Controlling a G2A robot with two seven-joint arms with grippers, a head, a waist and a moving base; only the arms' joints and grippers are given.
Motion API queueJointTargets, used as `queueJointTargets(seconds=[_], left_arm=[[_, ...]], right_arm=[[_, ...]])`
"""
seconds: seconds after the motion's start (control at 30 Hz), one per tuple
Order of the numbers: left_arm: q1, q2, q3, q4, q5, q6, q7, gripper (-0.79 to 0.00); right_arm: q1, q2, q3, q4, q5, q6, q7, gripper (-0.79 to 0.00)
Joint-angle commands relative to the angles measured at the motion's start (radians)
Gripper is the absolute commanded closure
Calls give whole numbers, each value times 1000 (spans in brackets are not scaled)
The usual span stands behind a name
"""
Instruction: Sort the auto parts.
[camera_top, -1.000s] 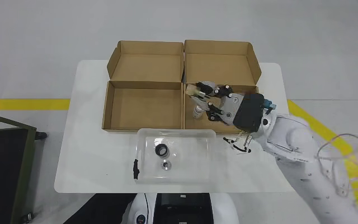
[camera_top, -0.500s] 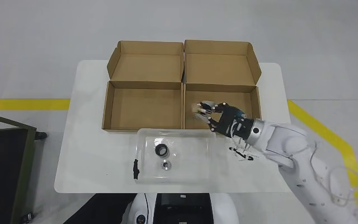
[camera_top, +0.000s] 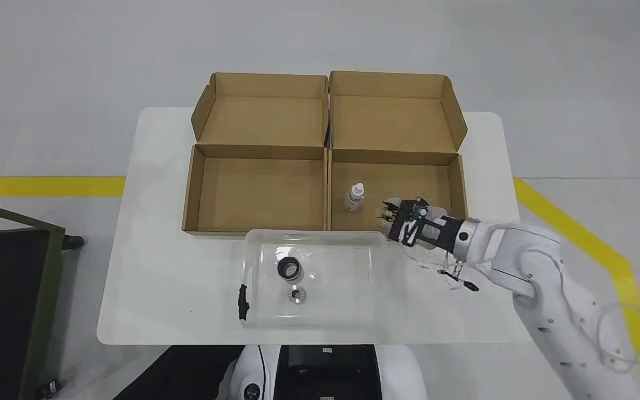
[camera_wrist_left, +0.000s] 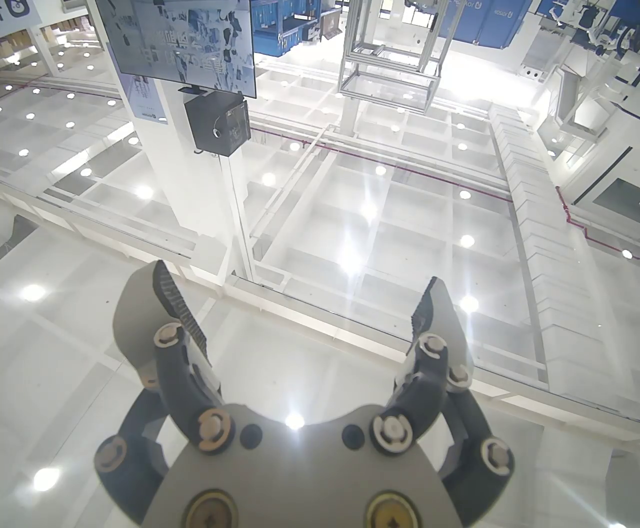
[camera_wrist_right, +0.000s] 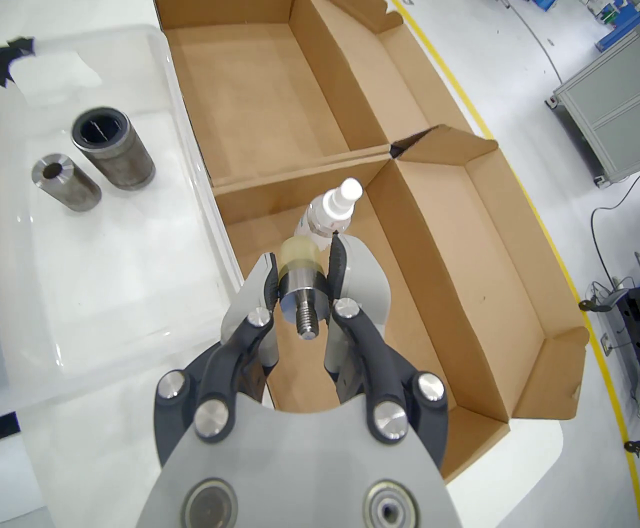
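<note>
My right gripper is shut on a metal threaded part with a yellowish rubber end, held over the front edge of the right cardboard box. A small white spray bottle stands upright in that box just beyond the fingertips. Two dark metal bushings stand in the clear plastic tray, seen from above as bushings. My left gripper is open with nothing between its fingers, pointing up at a ceiling.
The left cardboard box is open beside the right one, both with lids folded back. A small black wire item hangs from the right arm. A black clip sits on the tray's left rim.
The right arm has drawn back and lowered toward the front right of the box, still gripping the threaded part. The spray bottle, earlier hidden by the arm, now shows standing in the box.
</note>
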Motion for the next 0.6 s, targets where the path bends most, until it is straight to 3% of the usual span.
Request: queueJointTargets(seconds=[0.0,0.23,0.57], left_arm=[[0,0,0,0,0,0,0,-785],[0,0,0,0,0,0,0,-785],[0,0,0,0,0,0,0,-785]], right_arm=[[17,-1,-8,19,1,-2,55,0],[128,-17,-95,99,51,-13,210,0],[272,-50,-241,200,-21,10,303,0]])
